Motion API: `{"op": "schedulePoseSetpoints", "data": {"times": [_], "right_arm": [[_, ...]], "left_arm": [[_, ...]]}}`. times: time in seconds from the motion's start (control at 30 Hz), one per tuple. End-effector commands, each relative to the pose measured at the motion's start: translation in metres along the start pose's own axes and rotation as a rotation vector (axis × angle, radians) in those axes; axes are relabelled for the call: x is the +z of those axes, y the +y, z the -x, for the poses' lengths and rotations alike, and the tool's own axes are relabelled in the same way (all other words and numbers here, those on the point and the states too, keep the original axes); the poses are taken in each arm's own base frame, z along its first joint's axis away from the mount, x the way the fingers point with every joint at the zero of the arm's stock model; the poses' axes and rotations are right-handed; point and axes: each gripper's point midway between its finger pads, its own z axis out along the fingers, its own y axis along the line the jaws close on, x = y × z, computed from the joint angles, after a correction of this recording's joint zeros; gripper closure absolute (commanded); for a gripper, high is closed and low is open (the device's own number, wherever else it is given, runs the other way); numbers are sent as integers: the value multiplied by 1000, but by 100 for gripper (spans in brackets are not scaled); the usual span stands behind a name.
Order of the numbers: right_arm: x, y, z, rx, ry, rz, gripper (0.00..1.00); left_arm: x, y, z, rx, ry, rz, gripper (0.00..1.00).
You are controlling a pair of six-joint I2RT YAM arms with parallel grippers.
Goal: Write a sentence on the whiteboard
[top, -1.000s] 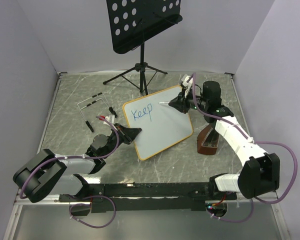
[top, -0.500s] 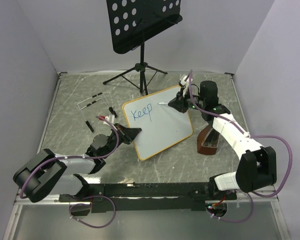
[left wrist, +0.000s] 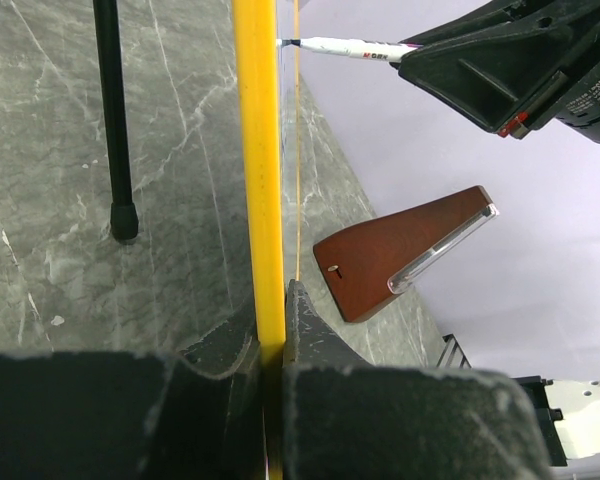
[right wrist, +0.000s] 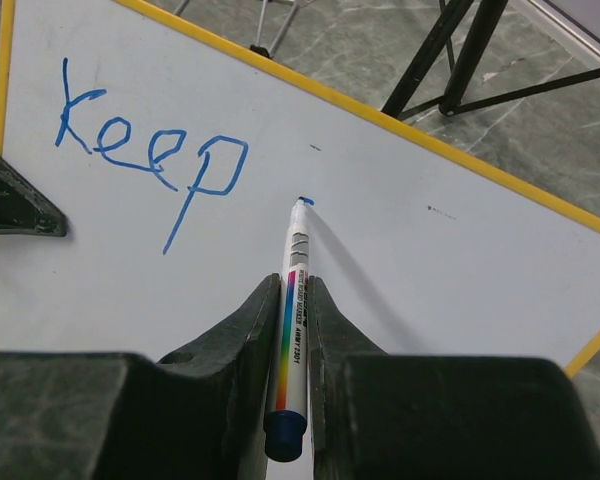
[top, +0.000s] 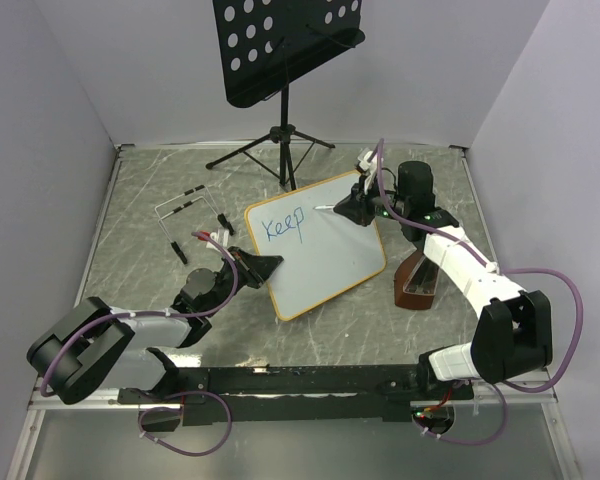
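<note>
Whiteboard (top: 325, 262), orange frame, tilted up at table (top: 150, 190) centre. Sentence (top: 283, 228) reads only blue "Keep". Left gripper (top: 267, 266) clamped on board edge. Right gripper (top: 346, 207) closed around marker (right wrist: 291, 300), tip on board.

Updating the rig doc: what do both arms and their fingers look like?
Left arm and right arm: white links, bulky black joint housings. A purple cable loops along each. Fingers are matte black, wedge-shaped.
</note>
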Motion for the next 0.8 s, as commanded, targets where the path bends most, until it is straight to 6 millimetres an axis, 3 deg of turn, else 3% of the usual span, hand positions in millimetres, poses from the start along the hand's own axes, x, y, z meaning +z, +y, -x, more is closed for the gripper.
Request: {"op": "schedulePoseSetpoints", "data": {"times": [0.0, 0.43, 0.77], "right_arm": [[4, 9, 19, -52, -51, 55, 100], [-4, 20, 5, -56, 1, 82, 100], [-6, 9, -8, -48, 67, 27, 100]], "left_arm": [[4, -16, 3, 78, 4, -73, 99], [3, -14, 2, 60, -9, -77, 99], [6, -13, 2, 59, -13, -77, 99]]}}
